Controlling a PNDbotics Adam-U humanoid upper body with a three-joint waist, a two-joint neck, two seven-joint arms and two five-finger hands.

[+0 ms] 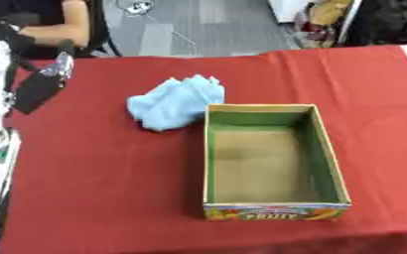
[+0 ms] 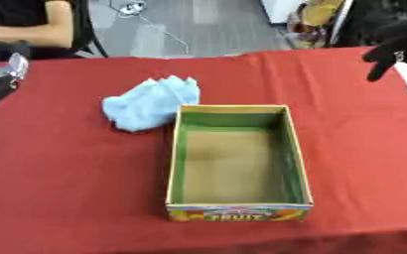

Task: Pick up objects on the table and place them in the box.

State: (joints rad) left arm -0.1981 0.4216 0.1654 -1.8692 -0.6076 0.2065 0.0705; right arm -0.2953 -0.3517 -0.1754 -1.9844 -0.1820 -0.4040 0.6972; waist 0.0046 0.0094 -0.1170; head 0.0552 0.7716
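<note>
The crumpled blue cloth lies on the red counter, touching the far left corner of the open box, whose inside looks bare and whose long side runs near to far. The left hand hangs at the far left edge, nearer the cloth, which lies to its right; whether its fingers are spread or curled I cannot tell. The right hand hovers far right, fingers relaxed, grasping nothing.
</note>
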